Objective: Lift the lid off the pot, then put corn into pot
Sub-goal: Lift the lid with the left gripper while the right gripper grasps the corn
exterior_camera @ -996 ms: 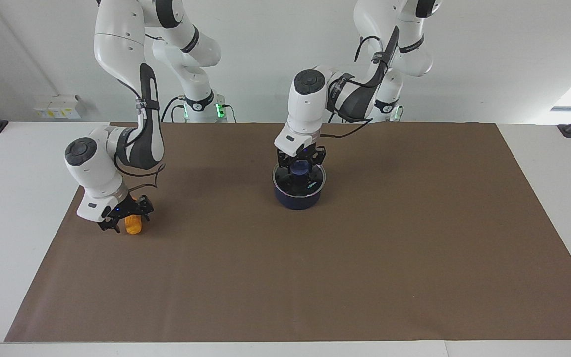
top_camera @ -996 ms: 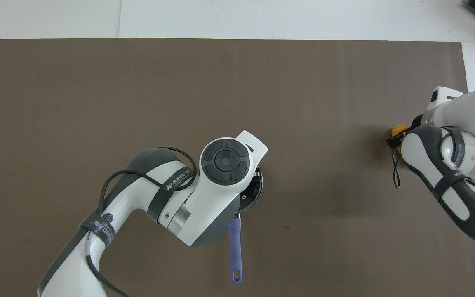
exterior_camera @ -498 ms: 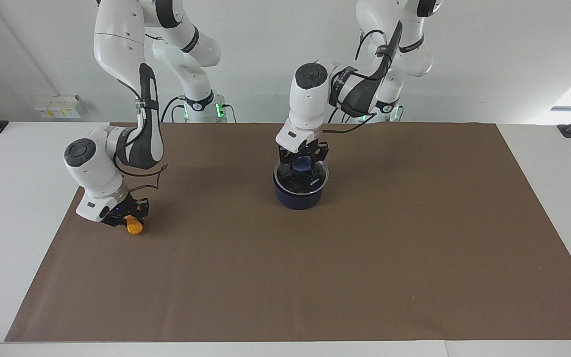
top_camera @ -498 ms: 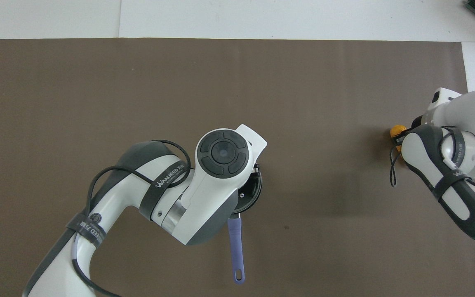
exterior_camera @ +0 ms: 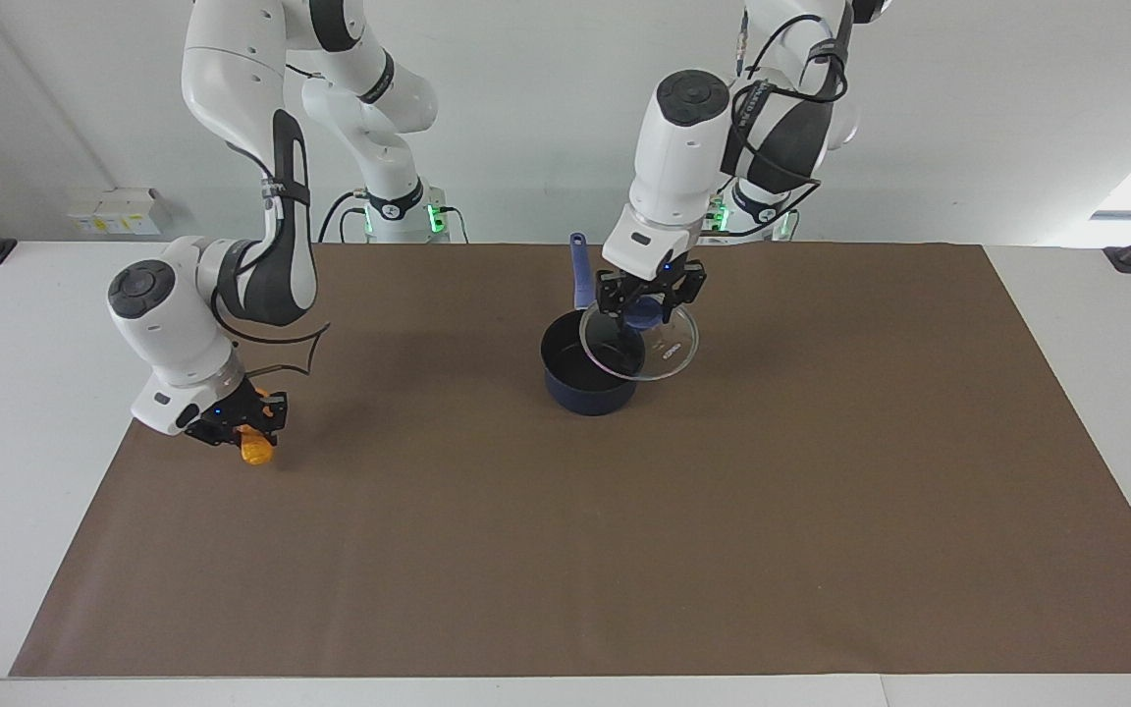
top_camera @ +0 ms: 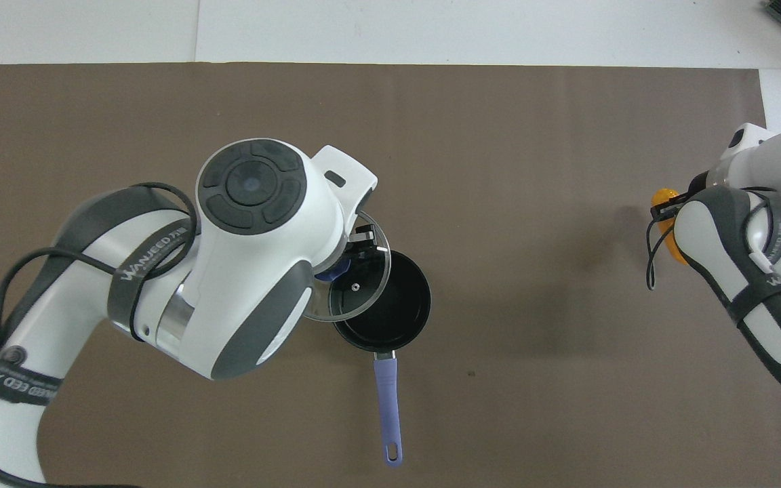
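The dark navy pot (exterior_camera: 587, 376) (top_camera: 390, 313) stands open at the middle of the brown mat, its long blue handle (top_camera: 389, 410) pointing toward the robots. My left gripper (exterior_camera: 646, 299) is shut on the blue knob of the glass lid (exterior_camera: 654, 344) (top_camera: 356, 285) and holds it tilted in the air over the pot's rim, toward the left arm's end. My right gripper (exterior_camera: 237, 427) is shut on the yellow-orange corn (exterior_camera: 254, 451) (top_camera: 665, 198) and holds it just above the mat at the right arm's end.
The brown mat (exterior_camera: 624, 550) covers most of the white table (exterior_camera: 26, 324). A small white box (exterior_camera: 114, 211) is on the wall behind the table at the right arm's end.
My left gripper has lifted the lid off the pot and carried it up and toward the left arm's end, leaving the pot open. My right gripper closed on the corn and raised it slightly.
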Available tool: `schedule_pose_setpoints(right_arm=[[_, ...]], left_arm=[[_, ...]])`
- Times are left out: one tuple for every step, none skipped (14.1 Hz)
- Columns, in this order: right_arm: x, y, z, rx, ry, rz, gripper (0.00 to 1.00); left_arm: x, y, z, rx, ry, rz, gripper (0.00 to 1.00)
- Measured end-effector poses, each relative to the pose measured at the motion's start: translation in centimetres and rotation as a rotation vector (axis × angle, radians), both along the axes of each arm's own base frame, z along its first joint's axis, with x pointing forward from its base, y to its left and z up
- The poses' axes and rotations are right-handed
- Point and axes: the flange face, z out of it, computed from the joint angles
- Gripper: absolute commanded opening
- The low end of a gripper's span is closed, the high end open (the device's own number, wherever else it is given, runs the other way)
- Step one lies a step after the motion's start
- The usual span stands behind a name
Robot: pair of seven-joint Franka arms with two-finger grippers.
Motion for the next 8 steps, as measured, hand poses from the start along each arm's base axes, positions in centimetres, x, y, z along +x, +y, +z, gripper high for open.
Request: schedule_pose_setpoints(right_arm=[[0.1,1.6,2.4,0.008,-0.003,-0.033,0.0],[0.0,3.4,4.4,0.015,-0.006,-0.062,0.0],[-0.3,5.5,6.3,0.02,-0.007,-0.094,0.0],[-0.7,7.7,7.9,0.023,-0.009,-0.12,0.0],[-1.1,9.9,9.2,0.026,-0.011,-0.142,0.0],[-1.4,11.8,10.2,0.028,-0.007,-0.159,0.0],[-1.6,13.7,11.1,0.028,-0.001,-0.173,0.0],[-1.8,16.0,11.8,0.028,0.004,-0.181,0.0]], left_arm=[[1.0,2.0,0.3,0.002,0.002,-0.009,0.0],[1.9,3.6,0.3,0.004,0.003,-0.017,0.0],[2.8,5.3,0.2,0.007,0.007,-0.027,0.0],[3.6,7.0,0.1,0.01,0.012,-0.038,0.0],[4.5,8.9,-0.1,0.012,0.017,-0.047,0.0],[5.3,10.8,-0.3,0.013,0.02,-0.05,0.0],[6.0,12.8,-0.5,0.014,0.023,-0.049,0.0],[6.7,14.9,-0.7,0.015,0.027,-0.047,0.0]])
